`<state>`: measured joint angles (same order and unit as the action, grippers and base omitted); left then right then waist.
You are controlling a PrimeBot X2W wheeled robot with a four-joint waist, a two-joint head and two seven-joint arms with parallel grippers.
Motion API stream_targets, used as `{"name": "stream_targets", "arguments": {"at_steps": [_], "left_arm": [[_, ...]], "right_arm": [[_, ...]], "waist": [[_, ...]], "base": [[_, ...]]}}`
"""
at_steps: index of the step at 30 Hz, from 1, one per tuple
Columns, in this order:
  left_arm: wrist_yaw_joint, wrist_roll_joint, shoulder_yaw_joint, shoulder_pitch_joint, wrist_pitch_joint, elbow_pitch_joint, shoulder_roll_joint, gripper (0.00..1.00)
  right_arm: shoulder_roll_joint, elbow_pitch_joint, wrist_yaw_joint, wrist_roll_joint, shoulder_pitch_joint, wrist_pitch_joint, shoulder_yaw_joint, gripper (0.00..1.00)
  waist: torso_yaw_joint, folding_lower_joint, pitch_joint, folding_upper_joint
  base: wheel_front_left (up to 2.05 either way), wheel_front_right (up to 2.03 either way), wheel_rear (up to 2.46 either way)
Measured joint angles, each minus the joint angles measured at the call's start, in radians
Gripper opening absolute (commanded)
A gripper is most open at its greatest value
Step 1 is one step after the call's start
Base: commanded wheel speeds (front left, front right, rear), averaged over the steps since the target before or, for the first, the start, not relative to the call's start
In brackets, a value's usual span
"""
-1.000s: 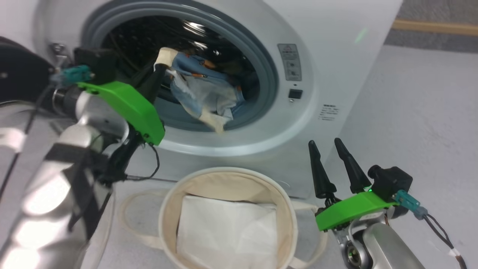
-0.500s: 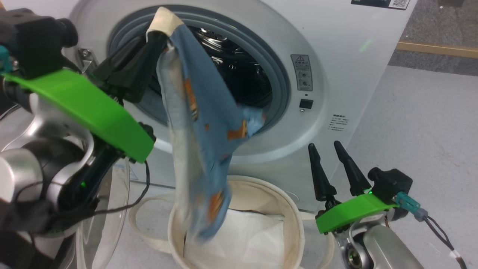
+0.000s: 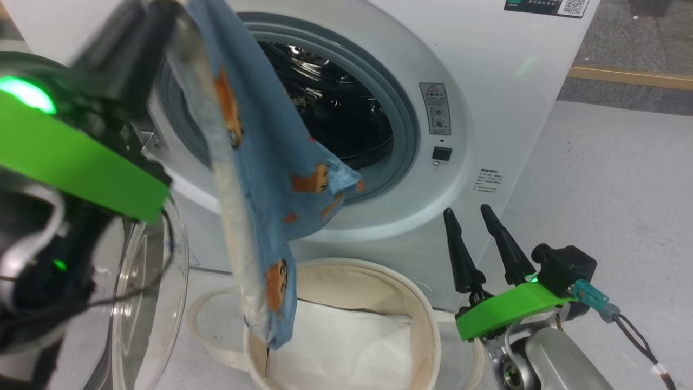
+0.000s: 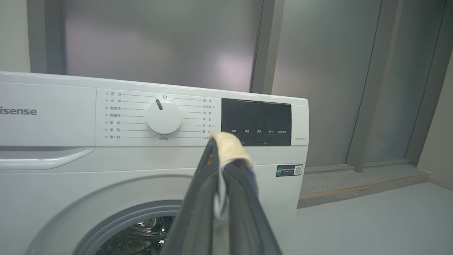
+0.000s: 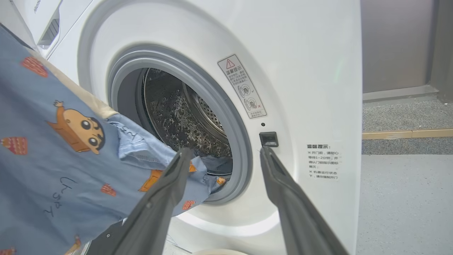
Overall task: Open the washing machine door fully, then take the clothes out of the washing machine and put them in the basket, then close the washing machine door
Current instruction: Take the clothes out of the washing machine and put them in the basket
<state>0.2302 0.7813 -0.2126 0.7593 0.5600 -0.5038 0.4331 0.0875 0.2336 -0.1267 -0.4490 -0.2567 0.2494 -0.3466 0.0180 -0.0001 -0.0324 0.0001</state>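
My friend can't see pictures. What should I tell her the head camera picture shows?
The left claw holds up a light blue garment with orange cartoon animals, hanging down over a cream canvas basket. Behind is a white washing machine, its round glass door swung open at the left. The right claw is open beside the basket.

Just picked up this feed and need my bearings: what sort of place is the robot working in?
Likely a laundry spot in a lab or commercial building, not a home: a white Hisense front-loading washing machine, a cream canvas basket before it, bare grey floor and tall frosted glass panels behind.
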Motion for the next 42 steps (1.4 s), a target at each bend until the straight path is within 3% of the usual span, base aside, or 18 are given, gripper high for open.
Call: {"name": "stream_targets", "arguments": {"at_steps": [9, 16, 22, 31, 38, 42], "left_arm": [[0.005, 0.004, -0.010, 0.005, 0.027, 0.070, 0.015, 0.00], [-0.044, 0.004, -0.086, -0.177, -0.033, 0.193, 0.004, 0.00], [-0.087, -0.003, -0.138, -0.296, -0.141, 0.334, -0.042, 0.00], [-0.164, -0.062, -0.207, -0.331, -0.360, 0.676, -0.142, 0.00], [-0.239, -0.126, -0.277, -0.323, -0.549, 1.053, -0.242, 0.00], [-0.258, -0.153, -0.304, -0.282, -0.629, 1.268, -0.295, 0.00]], "right_arm": [[0.001, -0.001, 0.000, 0.000, 0.001, 0.000, -0.003, 1.00], [0.000, -0.001, 0.000, 0.000, 0.000, 0.000, -0.002, 1.00], [-0.003, -0.001, 0.000, 0.000, -0.005, 0.000, -0.001, 1.00], [-0.004, -0.004, 0.000, 0.003, -0.017, 0.000, 0.000, 1.00], [-0.004, -0.021, 0.000, 0.017, -0.048, 0.000, 0.009, 1.00], [-0.004, -0.026, 0.000, 0.018, -0.051, 0.000, 0.009, 1.00]], "waist": [[-0.003, 0.0000, -0.018, 0.0000], [0.019, 0.0000, -0.045, 0.0000], [0.044, 0.0000, -0.074, 0.0000], [0.085, 0.0001, -0.122, 0.0000], [0.135, 0.0001, -0.178, 0.0000], [0.167, 0.0001, -0.211, 0.0000]], "base": [[0.00, 0.00, 0.00], [0.00, 0.00, 0.00], [0.00, 0.00, 0.00], [0.00, 0.00, 0.00], [0.00, 0.00, 0.00], [0.00, 0.00, 0.00]]}}
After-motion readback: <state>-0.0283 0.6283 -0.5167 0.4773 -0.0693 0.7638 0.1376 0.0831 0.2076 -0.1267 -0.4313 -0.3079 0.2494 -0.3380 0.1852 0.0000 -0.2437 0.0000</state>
